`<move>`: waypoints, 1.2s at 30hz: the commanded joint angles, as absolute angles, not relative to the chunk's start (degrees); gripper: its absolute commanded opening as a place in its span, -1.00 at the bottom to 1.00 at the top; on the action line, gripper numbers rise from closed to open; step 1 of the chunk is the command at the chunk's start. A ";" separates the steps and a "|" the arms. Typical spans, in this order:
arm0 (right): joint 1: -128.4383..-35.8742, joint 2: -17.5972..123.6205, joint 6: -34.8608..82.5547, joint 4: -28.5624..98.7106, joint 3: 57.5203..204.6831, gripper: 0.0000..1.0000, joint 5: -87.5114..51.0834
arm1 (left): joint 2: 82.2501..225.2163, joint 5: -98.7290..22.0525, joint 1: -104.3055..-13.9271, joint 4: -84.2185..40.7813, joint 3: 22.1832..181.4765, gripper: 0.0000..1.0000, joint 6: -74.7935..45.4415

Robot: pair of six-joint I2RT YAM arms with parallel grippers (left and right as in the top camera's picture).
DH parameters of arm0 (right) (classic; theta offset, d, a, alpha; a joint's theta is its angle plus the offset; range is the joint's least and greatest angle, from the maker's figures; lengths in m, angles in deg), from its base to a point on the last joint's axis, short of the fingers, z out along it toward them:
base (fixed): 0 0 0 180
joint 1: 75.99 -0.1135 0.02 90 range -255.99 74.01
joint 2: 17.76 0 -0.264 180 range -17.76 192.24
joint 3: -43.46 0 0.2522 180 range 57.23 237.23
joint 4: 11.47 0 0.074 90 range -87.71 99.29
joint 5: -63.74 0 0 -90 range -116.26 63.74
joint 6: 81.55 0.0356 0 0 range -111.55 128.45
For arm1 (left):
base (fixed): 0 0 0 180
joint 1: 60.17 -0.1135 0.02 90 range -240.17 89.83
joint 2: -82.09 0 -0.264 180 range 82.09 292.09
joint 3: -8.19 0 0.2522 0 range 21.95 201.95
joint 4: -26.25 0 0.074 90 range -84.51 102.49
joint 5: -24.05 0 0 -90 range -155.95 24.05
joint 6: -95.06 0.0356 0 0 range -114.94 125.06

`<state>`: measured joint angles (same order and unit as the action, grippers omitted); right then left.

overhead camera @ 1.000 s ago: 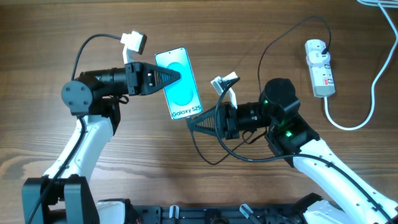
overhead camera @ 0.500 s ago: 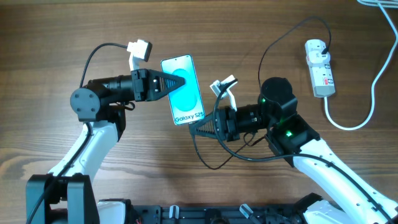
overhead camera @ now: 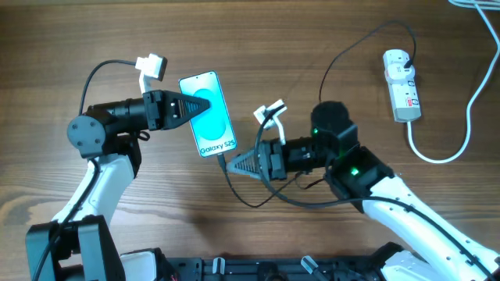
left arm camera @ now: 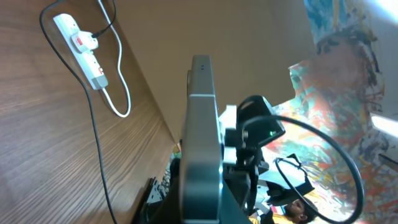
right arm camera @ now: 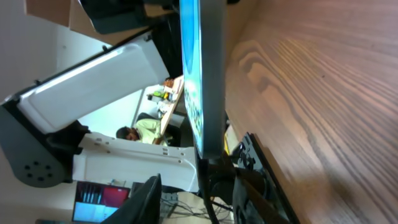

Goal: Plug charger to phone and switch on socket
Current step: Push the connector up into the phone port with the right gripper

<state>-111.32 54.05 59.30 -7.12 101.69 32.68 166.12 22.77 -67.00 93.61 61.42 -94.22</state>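
Clamp of left end effector (overhead camera: 194,105) on phone (overhead camera: 212,129) at its long side. Holds it apparently lifted off the surface (overhead camera: 312,31), teal screen up, bottom edge turned toward the other arm, likely to offer the port. Right end effector (overhead camera: 233,164) opening around charger (overhead camera: 232,187) near its tip, aimed at that bottom edge and just beside it. Seated or not, cannot tell. Socket (overhead camera: 401,86) well apart at far right, untouched. Against half a second earlier: phone and both end effectors shifted left, phone farther, away from the right one.
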 commanded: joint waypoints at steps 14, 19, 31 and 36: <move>-117.60 55.06 59.63 -11.19 103.18 -0.91 19.52 | 165.35 24.22 -65.20 91.16 61.15 -0.92 -93.09; -113.77 55.06 59.85 -10.97 103.20 -0.91 23.46 | 165.35 24.33 -62.14 91.18 61.15 -0.92 -93.09; -112.29 55.06 58.86 -7.49 105.65 -0.91 24.59 | 165.35 24.37 -57.60 93.35 59.34 -0.92 -93.09; -112.29 55.03 58.42 -7.30 105.67 -0.91 24.13 | 165.35 24.37 -57.71 94.20 57.79 -0.92 -93.09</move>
